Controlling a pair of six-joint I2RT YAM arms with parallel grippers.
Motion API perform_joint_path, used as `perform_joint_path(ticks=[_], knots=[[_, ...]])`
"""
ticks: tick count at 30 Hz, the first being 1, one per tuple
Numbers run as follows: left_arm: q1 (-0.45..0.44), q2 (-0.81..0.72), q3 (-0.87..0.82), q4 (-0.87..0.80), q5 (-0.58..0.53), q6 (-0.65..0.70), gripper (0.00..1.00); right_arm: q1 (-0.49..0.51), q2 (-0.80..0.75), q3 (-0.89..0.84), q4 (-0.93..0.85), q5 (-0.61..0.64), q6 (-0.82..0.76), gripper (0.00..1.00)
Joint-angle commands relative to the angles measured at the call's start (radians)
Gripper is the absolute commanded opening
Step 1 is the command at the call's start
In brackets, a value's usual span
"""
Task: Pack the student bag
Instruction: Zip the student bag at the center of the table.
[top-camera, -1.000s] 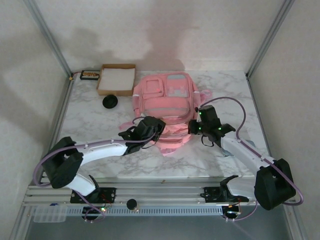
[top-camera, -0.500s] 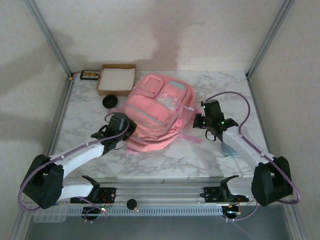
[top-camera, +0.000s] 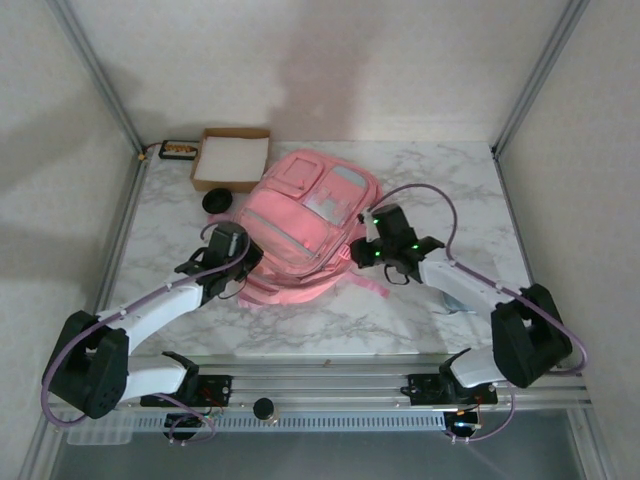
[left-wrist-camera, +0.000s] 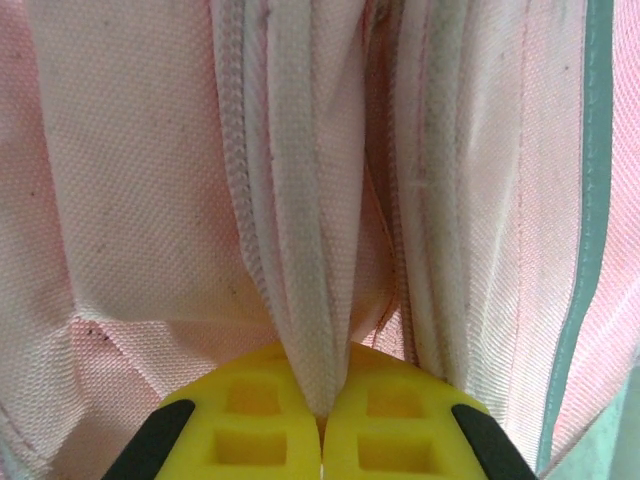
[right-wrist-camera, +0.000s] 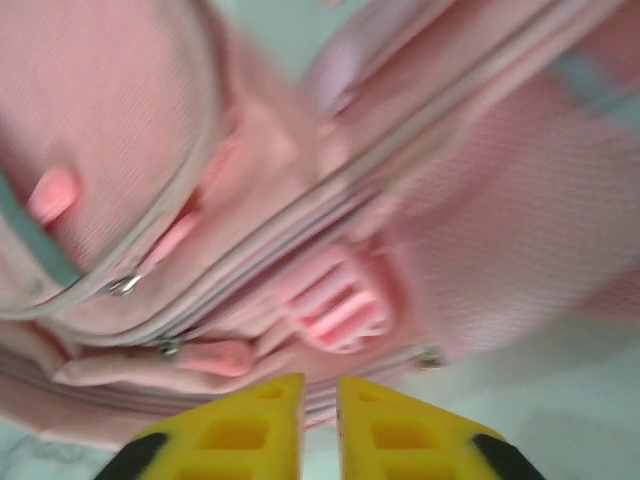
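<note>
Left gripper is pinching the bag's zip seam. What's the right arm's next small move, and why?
Probably nudge the right gripper onto the pink zip tab: its jaws stand slightly parted just beside it, and the shut left gripper braces the student bag.

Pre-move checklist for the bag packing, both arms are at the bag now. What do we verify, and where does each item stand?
1. Grip of left tool on the student bag: jaws closed on a zip-seam fold: ok.
2. Grip of right tool: jaws slightly apart, no fabric seen between them: not ok.
3. Right wrist view usable for aiming: blurred: not ok.
4. Bag lying fully on the table: ok.
5. Main compartment open for packing: cannot tell.
6. Something to pack in the cardboard box: cannot tell.
</note>
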Motion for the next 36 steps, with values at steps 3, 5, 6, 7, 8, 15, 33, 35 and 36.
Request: perform_joint_path(ticks=[3, 5, 6, 7, 8, 15, 33, 35, 36], knots=[[0.034, -0.034, 0.013, 0.099, 0.029, -0.105, 0.00, 0.059, 0.115, 0.051, 0.067, -0.141, -0.125, 0.36], [0.050, -0.029, 0.007, 0.112, 0.058, -0.133, 0.00, 0.070, 0.153, 0.072, 0.074, -0.151, -0.178, 0.45], [0.053, -0.028, 0.002, 0.128, 0.065, -0.144, 0.00, 0.074, 0.169, 0.084, 0.073, -0.168, -0.204, 0.48], [0.053, -0.028, -0.004, 0.141, 0.068, -0.152, 0.00, 0.083, 0.184, 0.097, 0.071, -0.173, -0.238, 0.50], [0.055, -0.029, -0.004, 0.138, 0.071, -0.161, 0.00, 0.093, 0.195, 0.103, 0.073, -0.165, -0.268, 0.51], [0.067, -0.057, 0.001, 0.141, 0.099, -0.191, 0.00, 0.094, 0.236, 0.098, 0.089, -0.093, -0.410, 0.60], [0.083, -0.051, 0.042, 0.155, 0.134, -0.216, 0.00, 0.141, 0.220, -0.042, 0.353, 0.094, -0.645, 0.31], [0.083, -0.054, 0.046, 0.149, 0.132, -0.214, 0.00, 0.141, 0.196, -0.045, 0.352, 0.090, -0.650, 0.25], [0.083, -0.055, 0.050, 0.145, 0.129, -0.210, 0.00, 0.140, 0.175, -0.056, 0.362, 0.091, -0.650, 0.21]])
